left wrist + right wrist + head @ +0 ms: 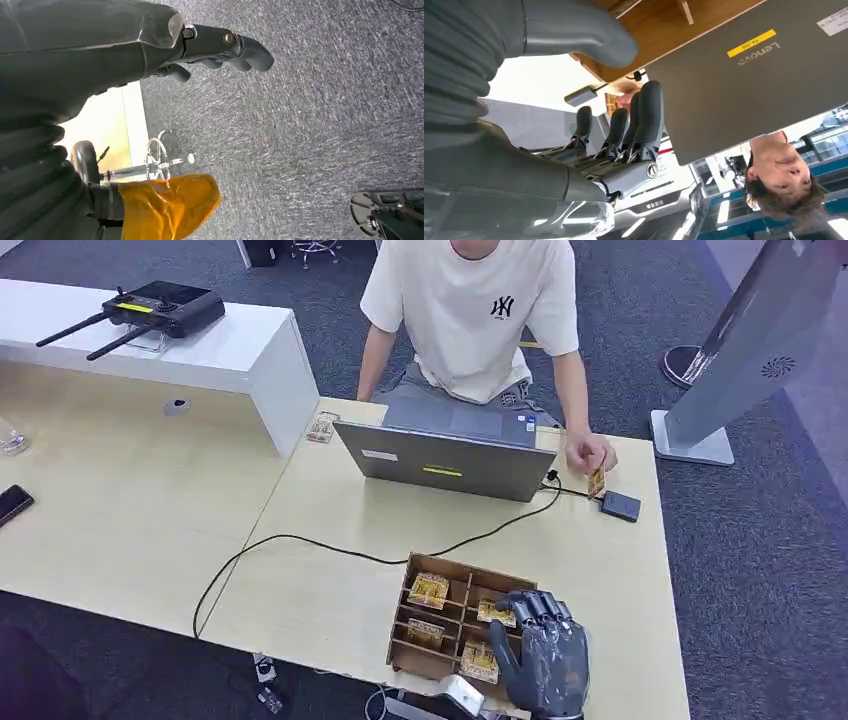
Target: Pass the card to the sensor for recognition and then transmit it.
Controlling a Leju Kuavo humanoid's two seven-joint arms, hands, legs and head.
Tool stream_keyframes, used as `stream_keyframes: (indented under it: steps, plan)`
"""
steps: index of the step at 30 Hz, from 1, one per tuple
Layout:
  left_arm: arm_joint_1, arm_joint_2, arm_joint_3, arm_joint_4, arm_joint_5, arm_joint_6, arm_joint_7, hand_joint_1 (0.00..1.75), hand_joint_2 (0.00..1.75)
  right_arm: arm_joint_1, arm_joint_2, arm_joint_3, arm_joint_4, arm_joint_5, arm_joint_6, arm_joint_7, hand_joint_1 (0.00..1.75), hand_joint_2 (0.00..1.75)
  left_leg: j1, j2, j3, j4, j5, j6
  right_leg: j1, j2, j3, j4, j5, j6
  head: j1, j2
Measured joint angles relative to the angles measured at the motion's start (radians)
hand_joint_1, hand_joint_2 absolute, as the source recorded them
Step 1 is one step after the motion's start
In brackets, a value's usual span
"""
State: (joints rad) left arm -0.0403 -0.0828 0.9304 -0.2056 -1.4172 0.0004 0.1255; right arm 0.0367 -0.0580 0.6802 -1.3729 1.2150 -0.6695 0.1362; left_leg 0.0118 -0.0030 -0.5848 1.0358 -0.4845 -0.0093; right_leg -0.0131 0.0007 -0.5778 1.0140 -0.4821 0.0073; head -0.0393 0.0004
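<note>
Pale matt wood-look table (330,590), brown cardboard-like divided box (405,635), matt grey laptop (445,462), rough grey carpet (760,570).

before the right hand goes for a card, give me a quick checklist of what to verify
1. Right hand free to grasp: ok, fingers apart, nothing in it, over the cardboard tray.
2. Cards in the tray: ok, cards lie in several compartments.
3. Sensor free: not ok, a person's hand holds a card right at the dark reader.
4. Path from tray to reader: ok, bare table between them; the black cable runs on the laptop side.
5. Left hand out of the way: ok, hanging over the carpet, holding nothing.
6. Which card the right hand is lined up on: cannot tell.
</note>
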Motion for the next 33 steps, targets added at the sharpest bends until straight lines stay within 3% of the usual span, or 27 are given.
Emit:
stream_keyframes:
  steps: [33]
  plan:
    - [-0.002, 0.000, 0.000, 0.000, -0.011, -0.006, 0.000, 0.00, 1.75, -0.031, 0.000, 0.016, 0.092, -0.009, 0.016, 0.008, 0.98, 1.75, 0.000, 0.000, 0.000, 0.000, 0.000, 0.000, 0.000, 0.000, 0.000, 0.000, 0.000, 0.000, 0.000, 0.000]
